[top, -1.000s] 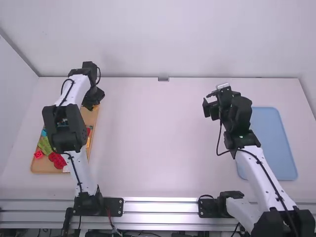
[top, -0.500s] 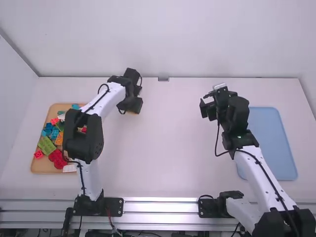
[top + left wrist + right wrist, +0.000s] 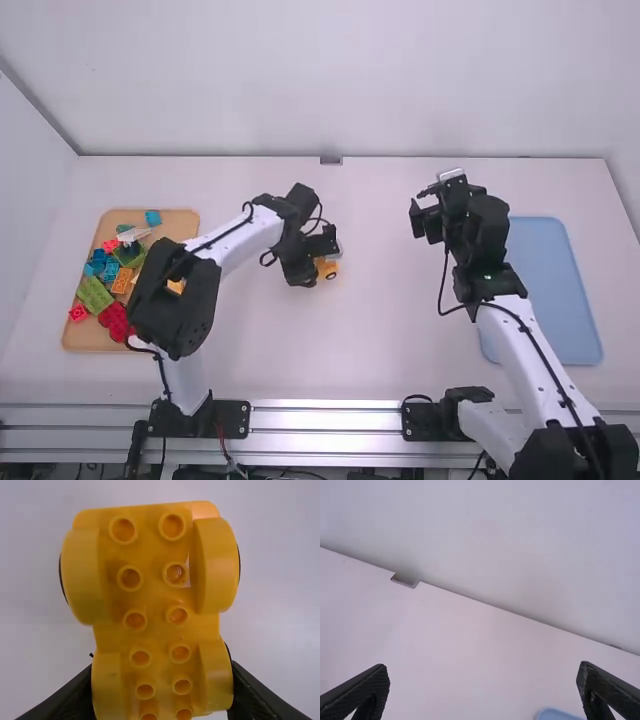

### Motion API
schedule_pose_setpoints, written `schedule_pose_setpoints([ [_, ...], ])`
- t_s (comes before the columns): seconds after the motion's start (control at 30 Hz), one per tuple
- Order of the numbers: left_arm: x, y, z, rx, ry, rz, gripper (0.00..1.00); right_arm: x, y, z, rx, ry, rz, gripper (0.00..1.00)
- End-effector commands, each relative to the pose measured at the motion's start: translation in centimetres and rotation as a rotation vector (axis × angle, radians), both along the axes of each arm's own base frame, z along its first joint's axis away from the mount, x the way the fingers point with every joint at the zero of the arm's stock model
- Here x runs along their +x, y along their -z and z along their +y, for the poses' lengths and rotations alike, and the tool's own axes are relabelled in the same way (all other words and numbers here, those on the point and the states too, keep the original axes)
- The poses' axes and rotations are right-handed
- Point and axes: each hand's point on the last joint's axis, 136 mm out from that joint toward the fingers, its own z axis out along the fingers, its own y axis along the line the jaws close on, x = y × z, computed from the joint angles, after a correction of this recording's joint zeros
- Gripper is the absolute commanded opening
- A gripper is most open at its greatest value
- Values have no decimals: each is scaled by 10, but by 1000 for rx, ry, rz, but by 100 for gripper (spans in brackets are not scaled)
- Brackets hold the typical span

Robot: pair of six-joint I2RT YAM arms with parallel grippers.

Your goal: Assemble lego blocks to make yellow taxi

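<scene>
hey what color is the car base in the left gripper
Yellow-orange, clearest in the left wrist view.

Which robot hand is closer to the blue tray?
Right. The right gripper is raised just left of the blue tray; the left gripper is farther left, holding the yellow wheeled base.

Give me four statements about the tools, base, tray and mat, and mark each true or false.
1. The left tool grips the yellow base. True.
2. The right tool is shut on a brick. False: the right tool is open, with nothing between its fingers.
3. A green brick is in the tray. True.
4. The blue mat lies under the tray. False: the mat lies across the table, apart from the tray.
</scene>
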Motion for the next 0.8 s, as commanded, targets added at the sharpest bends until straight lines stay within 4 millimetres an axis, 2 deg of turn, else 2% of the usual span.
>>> schedule_pose_setpoints([
  [0.0,-20,10,-4,-3,177,-3,2,5,-17,2,5,-3,-31,99],
  [0.13,-25,19,-6,11,216,-18,2,5,-17,3,5,-5,-32,98],
  [0.23,-25,26,-7,8,201,-29,7,5,-16,3,5,-4,-27,99],
  [0.37,-28,41,-2,9,181,-37,8,4,-14,2,10,-1,-19,99],
  [0.47,-29,45,3,37,180,-39,8,4,-14,3,10,-2,-18,98],
  [0.5,-32,45,2,40,187,-34,11,4,-14,3,9,-2,-15,98],
  [0.57,-30,45,3,48,185,-43,30,4,-14,2,11,-1,-15,99],
  [0.63,-24,45,3,50,153,-59,58,4,-13,2,9,-1,-11,99],
  [0.67,-23,45,4,50,149,-61,66,4,-13,2,9,-1,-11,98],
  [0.7,-21,45,4,48,142,-67,83,4,-13,2,10,-1,-11,98],
  [0.73,-20,44,3,45,137,-70,94,4,-13,2,9,-1,-11,99],
  [0.77,-18,44,3,44,127,-75,99,4,-13,2,9,-1,-11,98],
])
